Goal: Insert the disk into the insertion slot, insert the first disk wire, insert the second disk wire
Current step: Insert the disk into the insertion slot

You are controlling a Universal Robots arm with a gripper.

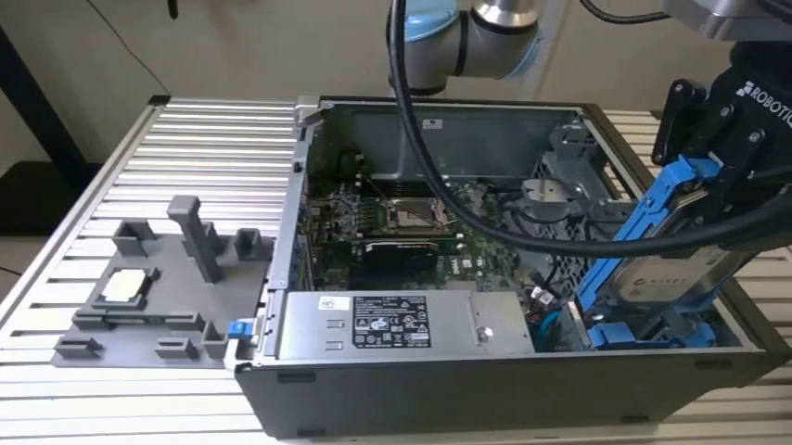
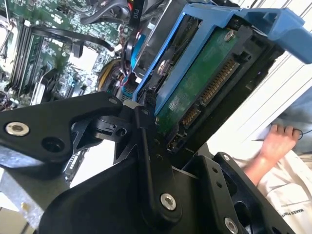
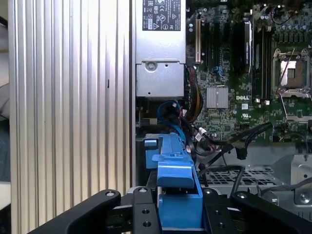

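Gripping the disk (image 1: 662, 278) by its blue carrier: tool (image 1: 699, 181), clamped firmly on it. Disk steeply tilted, lower end dipping into the computer case (image 1: 495, 394) just past the end of the power-supply box (image 1: 377, 324), probably angled to meet the insertion slot (image 3: 222, 176). Not yet seated; connectors bare, no wire attached.

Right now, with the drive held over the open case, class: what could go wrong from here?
The disk, clamped tilted in the end effector, may catch on the blue insertion slot. Loose wires beside it could get pinched. A person's hand shows close by in the second wrist view.
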